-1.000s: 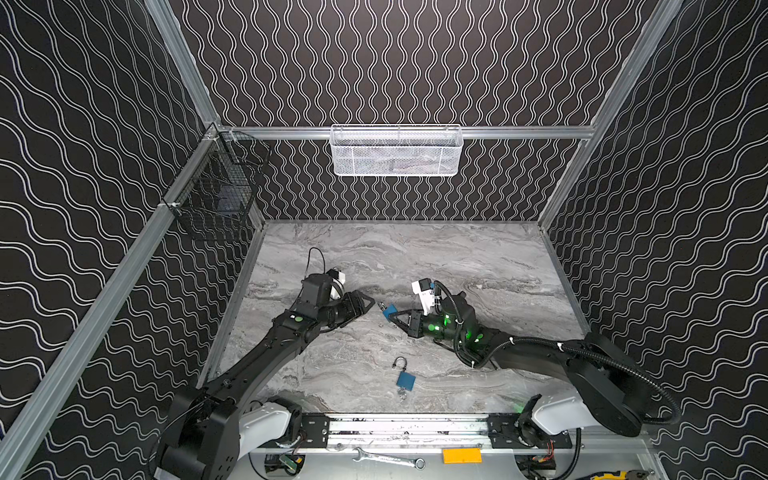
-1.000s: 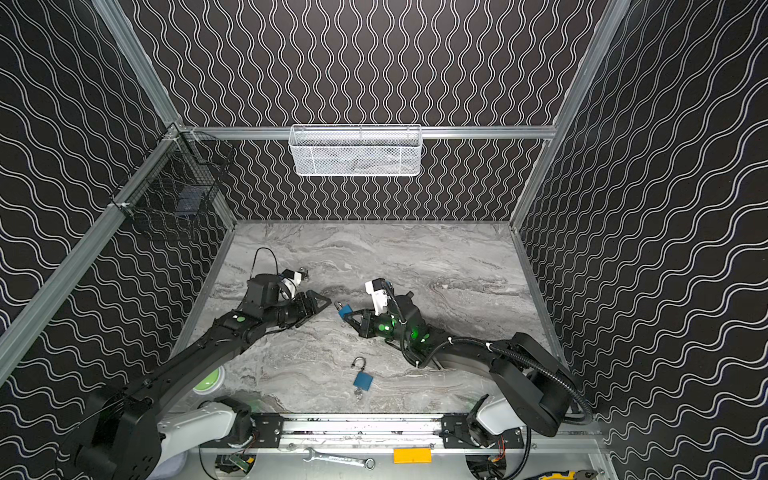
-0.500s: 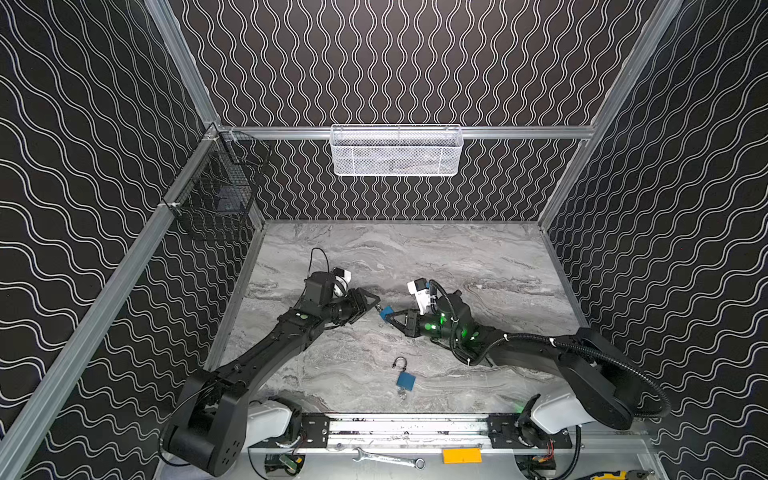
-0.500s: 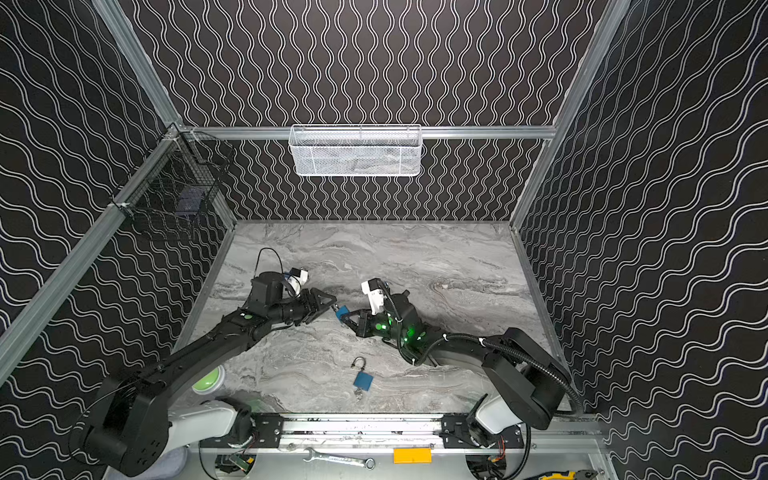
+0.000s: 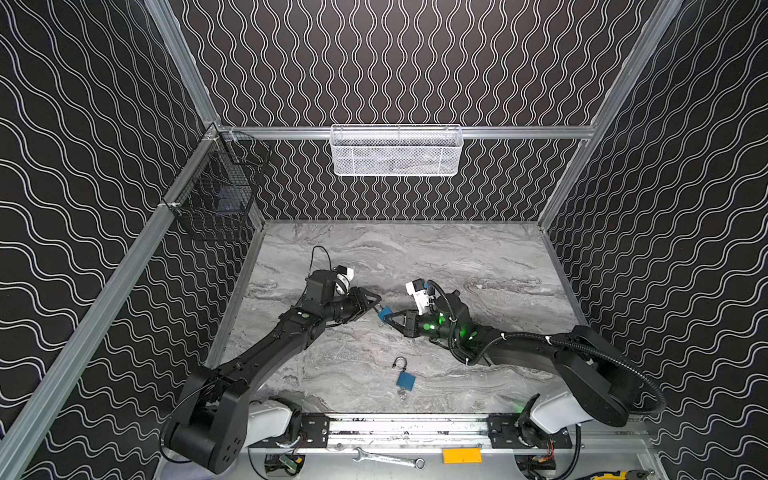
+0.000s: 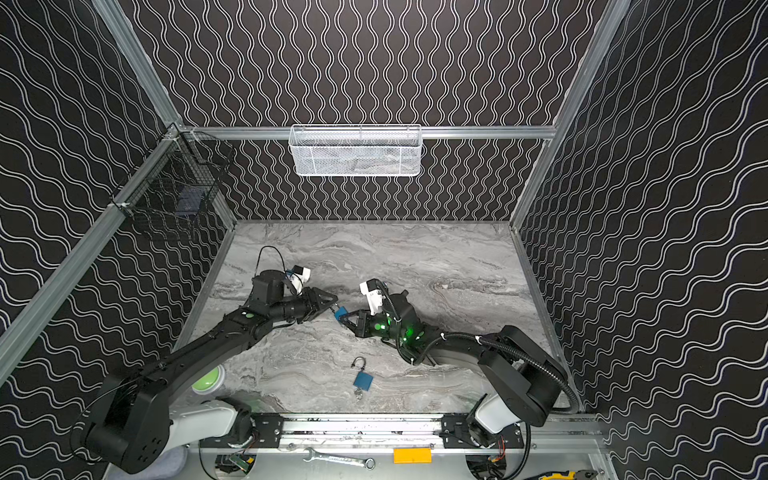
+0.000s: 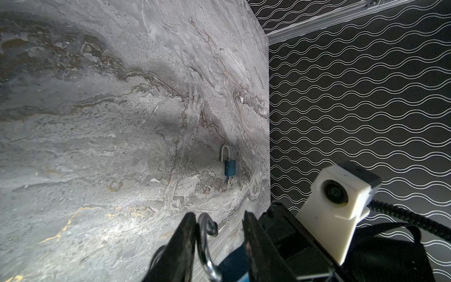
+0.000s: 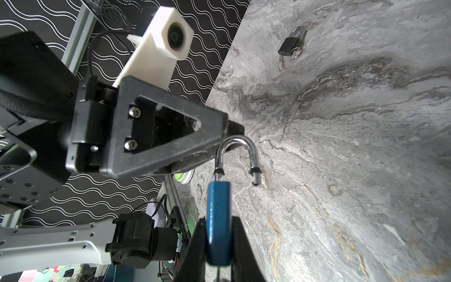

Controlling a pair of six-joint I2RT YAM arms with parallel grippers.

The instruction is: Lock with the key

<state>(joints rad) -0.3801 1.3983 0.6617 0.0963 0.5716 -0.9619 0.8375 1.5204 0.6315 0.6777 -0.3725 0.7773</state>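
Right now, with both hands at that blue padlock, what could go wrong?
The open shackle sits against one finger of the left hand, not centred; closing could twist the blue padlock in the right hand's grip. The shackle's free end hangs beside the body, so pushing now could jam.

Black arms [image 5: 266,357], black fingers [image 7: 179,249], white wrist cameras [image 7: 341,193], green lights [image 5: 440,320].

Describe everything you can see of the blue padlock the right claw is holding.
The blue padlock has a blue metal-looking body and a shiny silver shackle, which stands open: one leg sits in the body, the free leg hangs clear. The right claw pinches the body by its broad faces, above the marble table. The shackle points into the left claw, lying against one finger, the other finger apart.
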